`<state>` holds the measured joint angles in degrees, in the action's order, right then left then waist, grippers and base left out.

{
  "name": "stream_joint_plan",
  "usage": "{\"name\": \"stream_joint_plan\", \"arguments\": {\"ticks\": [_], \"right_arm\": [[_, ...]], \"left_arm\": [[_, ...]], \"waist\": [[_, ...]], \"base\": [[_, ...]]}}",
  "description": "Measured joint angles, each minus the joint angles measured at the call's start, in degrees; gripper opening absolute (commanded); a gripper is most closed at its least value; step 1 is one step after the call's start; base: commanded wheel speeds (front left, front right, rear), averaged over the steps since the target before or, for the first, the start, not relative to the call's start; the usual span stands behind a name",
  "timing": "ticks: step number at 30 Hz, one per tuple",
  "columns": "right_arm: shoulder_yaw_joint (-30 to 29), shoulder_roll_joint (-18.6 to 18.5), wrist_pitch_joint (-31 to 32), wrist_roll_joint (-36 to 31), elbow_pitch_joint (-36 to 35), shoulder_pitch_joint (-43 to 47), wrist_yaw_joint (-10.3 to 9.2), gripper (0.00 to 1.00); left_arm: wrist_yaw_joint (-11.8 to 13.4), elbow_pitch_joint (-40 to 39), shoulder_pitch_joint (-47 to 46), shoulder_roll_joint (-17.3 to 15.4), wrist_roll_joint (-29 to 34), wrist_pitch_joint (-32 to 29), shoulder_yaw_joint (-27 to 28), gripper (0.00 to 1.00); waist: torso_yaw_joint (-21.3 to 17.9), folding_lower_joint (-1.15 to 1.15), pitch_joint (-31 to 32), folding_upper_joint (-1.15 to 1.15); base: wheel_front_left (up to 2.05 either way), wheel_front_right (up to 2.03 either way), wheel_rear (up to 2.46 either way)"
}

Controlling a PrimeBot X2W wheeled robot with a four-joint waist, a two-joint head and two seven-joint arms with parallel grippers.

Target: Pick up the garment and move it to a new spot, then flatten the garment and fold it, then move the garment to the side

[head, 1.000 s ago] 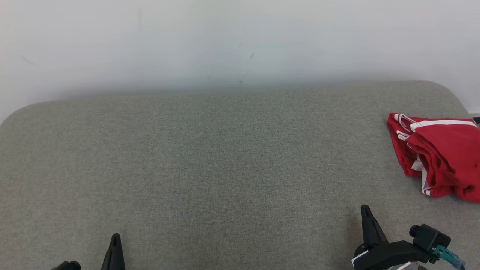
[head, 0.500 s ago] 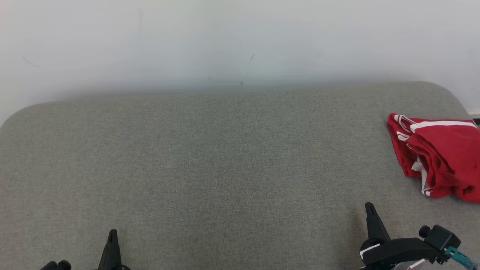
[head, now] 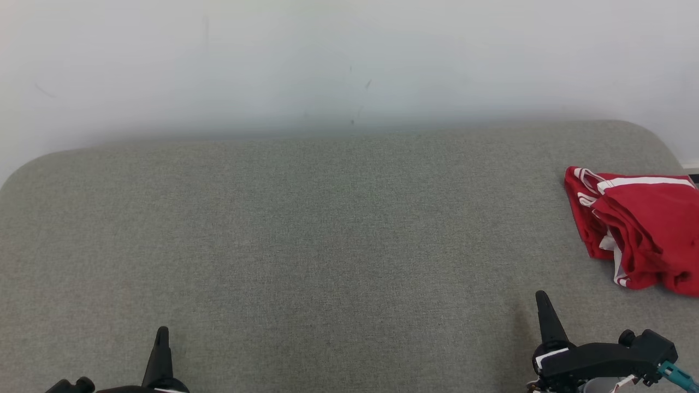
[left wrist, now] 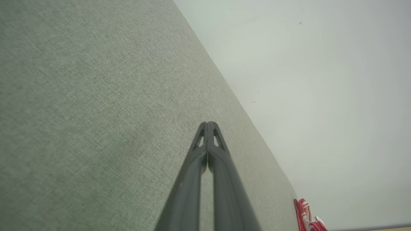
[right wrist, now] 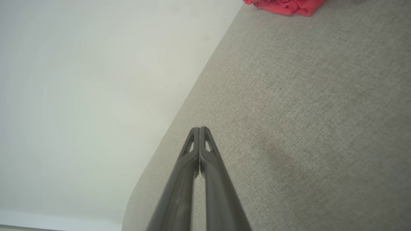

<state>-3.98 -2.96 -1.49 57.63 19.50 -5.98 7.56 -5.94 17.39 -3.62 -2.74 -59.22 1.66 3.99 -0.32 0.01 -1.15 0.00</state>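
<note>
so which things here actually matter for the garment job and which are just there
Job:
red garment with white stripes, lying at the right end
left fingers, shut
right fingers, shut

Just there:
grey fabric surface
white wall, a few small dark marks

The garment (head: 639,229) runs off the right edge of the head view, so its far side is lost, and it lies too bunched to tell its kind. In the left wrist view the bottom edge leaves only a red-and-white sliver of the garment (left wrist: 305,215). In the right wrist view the top edge cuts it to a soft, blurred strip. The right fingers (head: 548,319), near the garment, and the left fingers (head: 161,355), well apart from it, both run off the head view's bottom edge. That edge also cuts the tabletop (head: 327,245). The specks (head: 367,83) on the wall (head: 164,54) are too small to identify.
</note>
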Motion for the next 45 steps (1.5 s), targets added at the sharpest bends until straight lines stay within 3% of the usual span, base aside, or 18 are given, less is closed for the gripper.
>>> {"name": "stream_joint_plan", "arguments": {"ticks": [45], "right_arm": [[-1.9, 0.0, 5.9, 25.3, -3.9, 0.0, -0.01, 0.0]], "left_arm": [[-1.1, -2.3, -1.5, 0.0, -23.9, -5.9, 1.8, 0.0]], "waist": [[0.2, 0.0, 0.7, 0.0]], "base": [[0.0, 0.0, 0.0]]}}
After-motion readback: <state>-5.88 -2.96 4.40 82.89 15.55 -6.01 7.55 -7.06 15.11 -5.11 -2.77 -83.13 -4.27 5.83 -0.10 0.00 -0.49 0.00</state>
